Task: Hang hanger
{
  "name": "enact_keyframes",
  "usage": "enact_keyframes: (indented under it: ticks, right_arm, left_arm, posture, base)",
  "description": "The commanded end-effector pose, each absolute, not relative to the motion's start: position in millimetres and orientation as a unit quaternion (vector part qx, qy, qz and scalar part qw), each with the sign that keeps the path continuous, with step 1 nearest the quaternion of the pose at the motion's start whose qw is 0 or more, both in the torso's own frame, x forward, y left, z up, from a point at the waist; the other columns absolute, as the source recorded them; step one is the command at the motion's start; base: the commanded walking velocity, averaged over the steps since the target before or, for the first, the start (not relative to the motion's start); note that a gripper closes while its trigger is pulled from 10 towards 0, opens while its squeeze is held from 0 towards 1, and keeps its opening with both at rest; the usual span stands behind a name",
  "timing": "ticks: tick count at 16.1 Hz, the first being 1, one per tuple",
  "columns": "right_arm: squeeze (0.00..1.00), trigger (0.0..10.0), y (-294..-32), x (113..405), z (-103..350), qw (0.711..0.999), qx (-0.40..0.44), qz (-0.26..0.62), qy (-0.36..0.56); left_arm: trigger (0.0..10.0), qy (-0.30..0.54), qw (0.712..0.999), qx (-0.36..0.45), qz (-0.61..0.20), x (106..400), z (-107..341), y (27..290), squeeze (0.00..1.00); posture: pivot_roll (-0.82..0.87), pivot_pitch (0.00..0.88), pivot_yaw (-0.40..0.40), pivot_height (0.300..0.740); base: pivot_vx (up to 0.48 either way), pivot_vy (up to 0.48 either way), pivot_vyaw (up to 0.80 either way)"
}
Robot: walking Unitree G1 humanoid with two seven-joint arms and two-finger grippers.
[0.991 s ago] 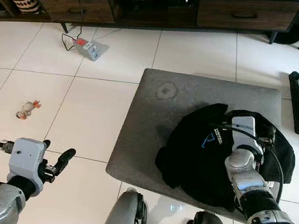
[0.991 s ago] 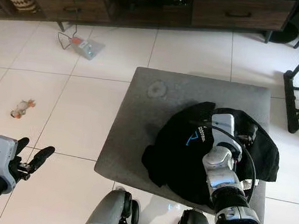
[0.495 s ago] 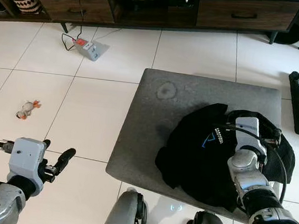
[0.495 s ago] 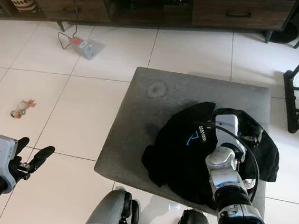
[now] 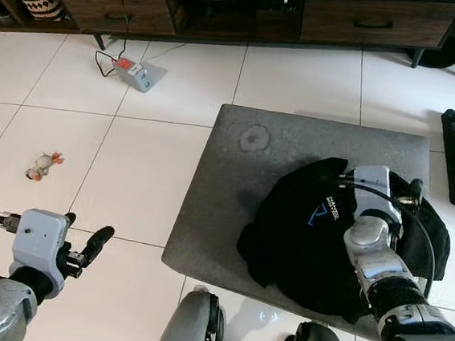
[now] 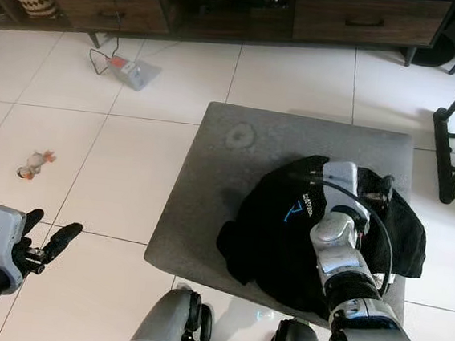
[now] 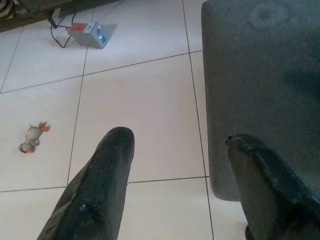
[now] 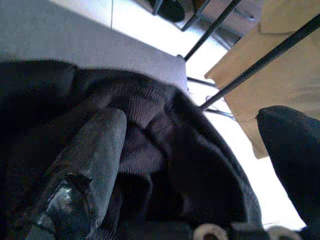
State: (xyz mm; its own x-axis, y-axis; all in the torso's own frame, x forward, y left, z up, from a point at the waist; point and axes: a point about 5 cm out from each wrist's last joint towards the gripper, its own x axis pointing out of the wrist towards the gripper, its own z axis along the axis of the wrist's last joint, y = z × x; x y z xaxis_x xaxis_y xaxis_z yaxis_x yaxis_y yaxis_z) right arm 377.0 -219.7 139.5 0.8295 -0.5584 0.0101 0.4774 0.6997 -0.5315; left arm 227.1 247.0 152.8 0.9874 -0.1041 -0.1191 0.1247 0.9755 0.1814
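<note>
Left eye view: a small toy duck [image 5: 42,166] lies on the glossy white tile floor [image 5: 132,153], well apart from the work. The left gripper [image 5: 83,244] hovers high over the tiles, black fingers spread apart and empty, likely parked out of the way. Further right, a grey felt-like ottoman [image 5: 242,188] carries a crumpled black knit garment [image 5: 302,234] with a small blue logo. The right gripper [image 8: 200,150] sits among its folds, fingers apart around soft ribbed cloth (probably feeling for the hanger). No hanger is visible; it may be buried in the garment.
</note>
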Motion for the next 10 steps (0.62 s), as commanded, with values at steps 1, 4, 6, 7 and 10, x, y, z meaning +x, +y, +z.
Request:
enact_keyframes:
  ticks: [1,4,6,7,10]
  right_arm:
    - [0.0,10.0,-219,373,128,0.916,-0.271,-0.278,0.106]
    - [0.0,10.0,-224,370,122,0.912,-0.269,-0.286,0.122]
    - [0.0,10.0,-227,367,116,0.91,-0.265,-0.287,0.138]
    - [0.0,10.0,-233,364,111,0.906,-0.268,-0.29,0.154]
    - [0.0,10.0,-250,359,108,0.895,-0.27,-0.311,0.169]
  left_arm:
    - [10.0,0.071,0.992,0.1,-0.042,221,150,258,0.0]
    - [10.0,0.072,0.992,0.1,-0.042,221,150,258,0.0]
    - [10.0,0.073,0.991,0.099,-0.043,221,150,257,0.0]
    - [10.0,0.073,0.991,0.099,-0.043,221,150,258,0.0]
    - [10.0,0.073,0.991,0.099,-0.043,220,151,258,0.0]
  posture:
    - [0.25,0.419,0.216,0.653]
    - [0.24,0.419,0.218,0.653]
    - [0.24,0.418,0.219,0.653]
    - [0.24,0.418,0.219,0.653]
    - [0.25,0.42,0.222,0.653]
  base:
    - [0.0,0.0,0.0]
    - [0.0,0.0,0.0]
    - [0.0,0.0,0.0]
    - [0.0,0.0,0.0]
    - [0.0,0.0,0.0]
